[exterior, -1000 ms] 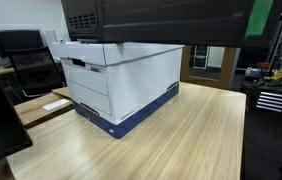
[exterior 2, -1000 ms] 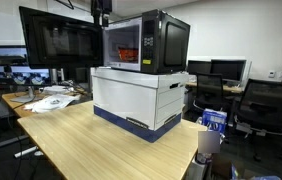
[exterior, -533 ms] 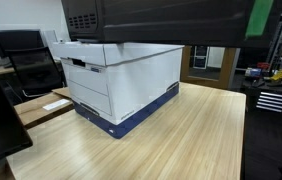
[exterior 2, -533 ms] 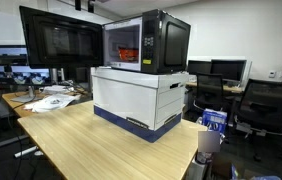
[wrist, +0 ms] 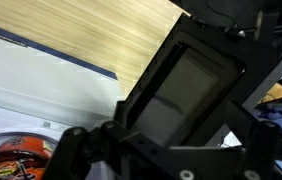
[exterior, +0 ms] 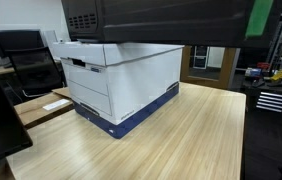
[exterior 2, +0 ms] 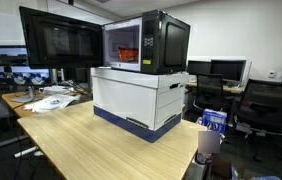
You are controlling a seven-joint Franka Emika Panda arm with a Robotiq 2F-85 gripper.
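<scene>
A black microwave [exterior 2: 146, 42] stands on a white file box [exterior 2: 139, 98] on a wooden table [exterior 2: 81, 140]; both exterior views show it, cut off at the top in one [exterior: 161, 18]. Orange shows inside its open front. In the wrist view I look down on a dark framed panel with a grey window [wrist: 181, 90], the white box [wrist: 31, 85] and an orange printed object [wrist: 11, 160] at the bottom left. My gripper [wrist: 161, 160] shows only as dark parts along the bottom edge, spread wide, with nothing between them. It is above the top edge of both exterior views.
The microwave's large dark door [exterior 2: 59, 45] stands open. Papers [exterior 2: 46, 100] lie on a separate desk behind the table. Office chairs [exterior 2: 266, 105], monitors [exterior 2: 226, 70] and a blue-and-white carton [exterior 2: 213, 120] stand off the table edge. A tool cabinet [exterior: 271, 100] is beside the table.
The gripper, seen above the microwave a second ago in an exterior view, has risen out of the top of that frame. Nothing else has moved.
</scene>
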